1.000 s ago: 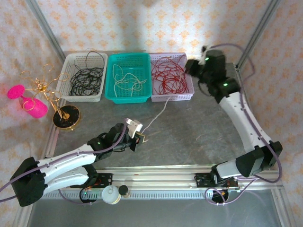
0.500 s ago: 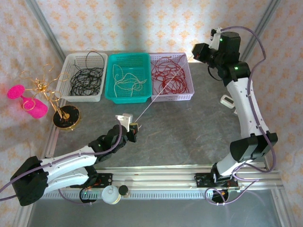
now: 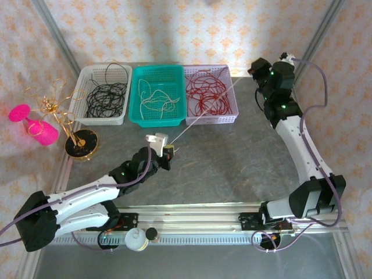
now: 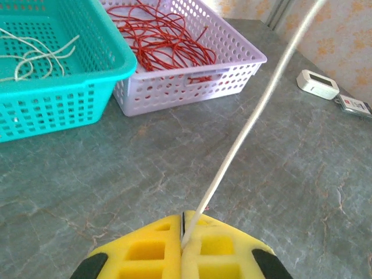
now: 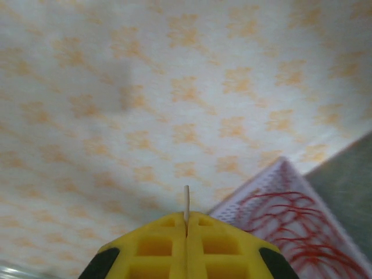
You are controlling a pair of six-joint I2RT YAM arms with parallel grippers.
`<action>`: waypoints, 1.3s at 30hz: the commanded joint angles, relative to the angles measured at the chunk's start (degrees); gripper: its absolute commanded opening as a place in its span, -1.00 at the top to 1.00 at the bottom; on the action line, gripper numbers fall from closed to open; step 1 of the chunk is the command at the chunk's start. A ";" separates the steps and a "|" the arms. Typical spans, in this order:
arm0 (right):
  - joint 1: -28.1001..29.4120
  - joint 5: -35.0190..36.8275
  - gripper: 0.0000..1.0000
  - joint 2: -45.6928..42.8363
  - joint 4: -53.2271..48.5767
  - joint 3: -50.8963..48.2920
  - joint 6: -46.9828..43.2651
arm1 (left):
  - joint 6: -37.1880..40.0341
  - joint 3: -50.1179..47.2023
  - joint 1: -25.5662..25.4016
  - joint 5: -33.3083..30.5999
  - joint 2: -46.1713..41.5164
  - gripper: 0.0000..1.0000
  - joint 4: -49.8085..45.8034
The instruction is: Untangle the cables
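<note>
Finding: my left gripper (image 4: 185,224) and right gripper (image 5: 186,224) are each pressed together on the thin white cable (image 3: 192,128), strung taut over the lilac perforated plastic basket (image 3: 221,120). Risk: only a short stub clears my right jaws; more tension likely slips it free.

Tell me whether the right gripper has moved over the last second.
Yes. The right gripper has shifted rightwards, away from the far right corner of the lilac basket, and the white cable it grips now runs taut.
</note>
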 commanded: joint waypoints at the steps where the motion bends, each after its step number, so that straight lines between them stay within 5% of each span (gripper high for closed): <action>1: -1.26 -10.42 0.57 5.03 10.64 7.37 4.70 | 3.91 6.39 1.82 -3.37 0.20 1.00 -10.29; 4: -1.26 -19.50 0.15 11.26 9.19 13.20 4.64 | 6.19 14.19 7.28 -0.54 1.93 1.00 -15.21; 8: -1.17 -27.06 -0.08 17.86 1.98 21.37 2.09 | 12.16 29.58 13.70 -2.09 8.35 1.00 -22.66; 16: -1.17 -27.88 -0.08 14.48 1.74 15.00 -1.03 | 22.67 60.29 19.21 -4.07 24.59 1.00 -29.36; 27: -1.20 -29.50 -0.08 6.02 0.94 -0.93 -4.94 | 30.65 87.26 23.99 -9.84 43.25 1.00 -32.07; 31: -1.18 -24.01 -0.07 1.61 -2.40 -8.32 -10.89 | 30.66 91.73 26.45 -11.84 48.63 1.00 -32.11; 39: -1.53 3.58 -0.06 -10.38 -5.36 -26.40 -19.11 | 29.24 87.83 30.35 -9.46 52.83 1.00 -29.28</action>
